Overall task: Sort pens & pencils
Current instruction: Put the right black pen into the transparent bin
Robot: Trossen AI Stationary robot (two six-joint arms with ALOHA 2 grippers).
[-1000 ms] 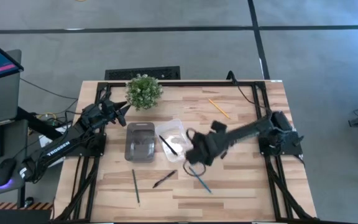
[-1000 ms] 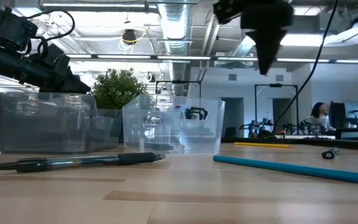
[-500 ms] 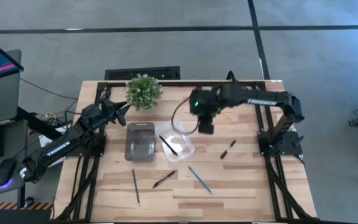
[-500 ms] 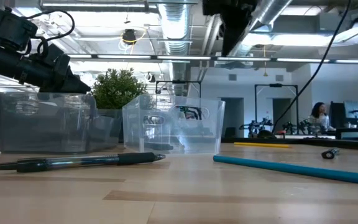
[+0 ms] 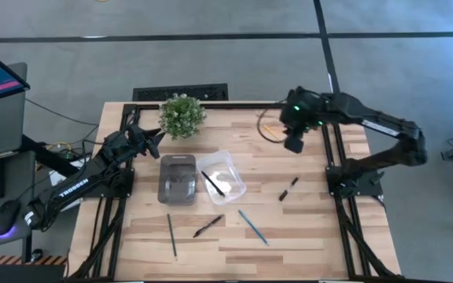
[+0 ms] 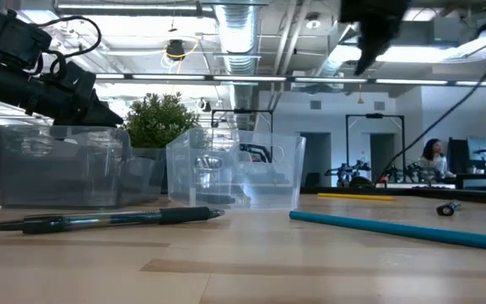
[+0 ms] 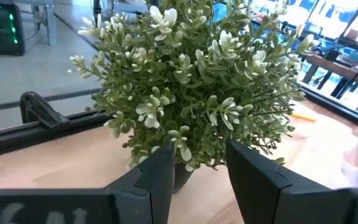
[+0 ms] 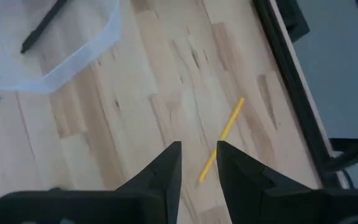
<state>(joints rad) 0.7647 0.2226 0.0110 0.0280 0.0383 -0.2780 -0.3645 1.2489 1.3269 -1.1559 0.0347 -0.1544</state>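
My right gripper (image 5: 293, 142) hangs open and empty high over the table's far right. Its fingers (image 8: 166, 168) point down beside the yellow pencil (image 8: 224, 140), which lies flat on the wood. A blue pencil (image 5: 252, 226) and a dark green pencil (image 5: 171, 236) lie near the front. One black pen (image 5: 212, 182) lies in the clear bin (image 5: 234, 189). A second pen (image 5: 208, 226) and a short one (image 5: 289, 189) lie on the table. My left gripper (image 7: 197, 174) waits open, facing the potted plant (image 7: 191, 81).
A grey-tinted bin (image 5: 178, 179) stands left of the clear one. The potted plant (image 5: 182, 115) stands at the far edge. A black frame rail (image 8: 297, 81) runs along the table's right side. Bare wood lies between the bins and the right rail.
My right gripper has risen from low over the blue pencil. It has swung toward the far edge past the clear bin, then toward the right edge, and now hangs over the yellow pencil. Pens, pencils and bins have stayed in place.
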